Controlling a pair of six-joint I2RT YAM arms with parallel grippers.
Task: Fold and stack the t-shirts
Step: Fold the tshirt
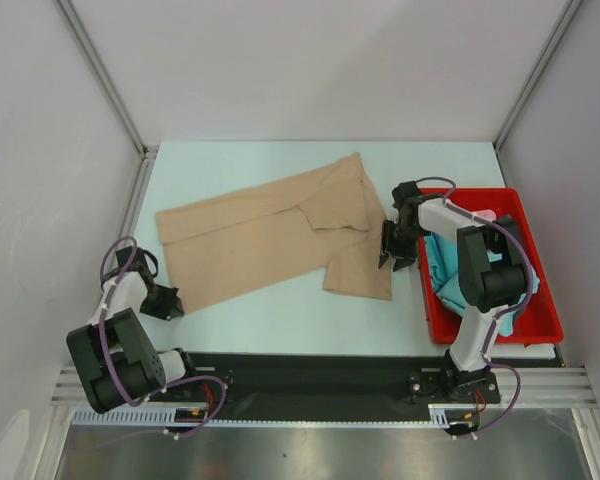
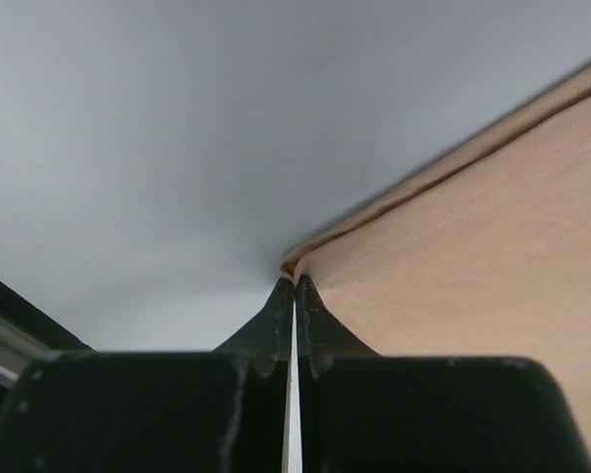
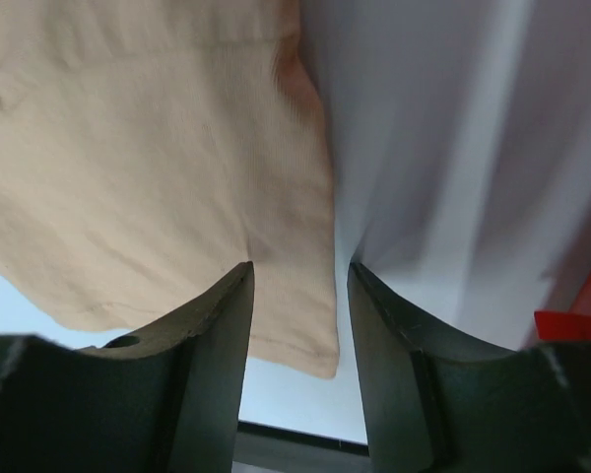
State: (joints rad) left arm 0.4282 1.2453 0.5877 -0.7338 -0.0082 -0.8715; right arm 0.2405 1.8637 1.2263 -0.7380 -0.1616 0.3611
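You're pressing the left gripper (image 2: 295, 288) fingers together right at the corner of the tan t-shirt (image 1: 260, 235) while the right gripper (image 3: 300, 274) fingers are standing apart astride its edge, risking a thin grip slipping off.

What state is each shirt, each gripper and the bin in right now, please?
Tan shirt: spread on table, partly folded.
Left gripper: shut on tan shirt's corner.
Right gripper: open, straddling tan shirt's edge.
Teal shirt: crumpled in bin.
Pink shirt: in bin, mostly hidden.
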